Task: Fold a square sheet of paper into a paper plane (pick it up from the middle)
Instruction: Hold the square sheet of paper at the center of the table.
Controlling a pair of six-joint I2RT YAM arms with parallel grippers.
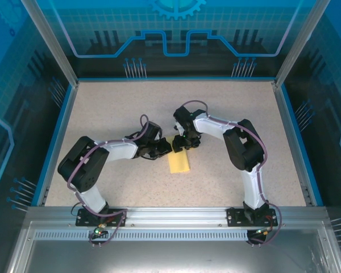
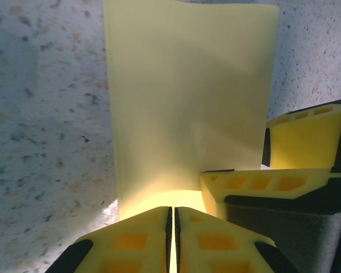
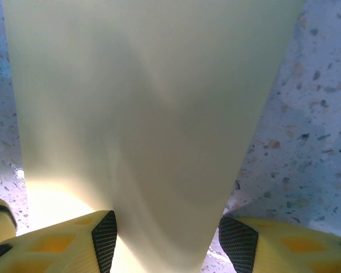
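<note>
seemingly, the work is in an early folding step: the square sheet of paper [image 1: 180, 163] lies on the counter [image 1: 131, 108] as an oblong strip, flat and with no nose or wings, so no paper plane has taken shape yet. it sits mid-counter, between the two arms.

the left pincer [image 1: 163, 149] has its jaws together at the sheet's near edge in the left wrist view [image 2: 171, 227], with the paper [image 2: 187, 102] running out ahead of it. whether a fold is nipped in that slit i cannot tell. the right pincer [image 1: 184, 142] stands apart, and in the right wrist view [image 3: 167, 244] its fingers straddle the paper [image 3: 159, 114], which narrows between them.

my reading is that one arm pins while the other shapes. the next move probably calls for holding the pinned edge steady and bringing the straddling fingers in gently, since thin paper will buckle or slide if pushed unevenly.
</note>
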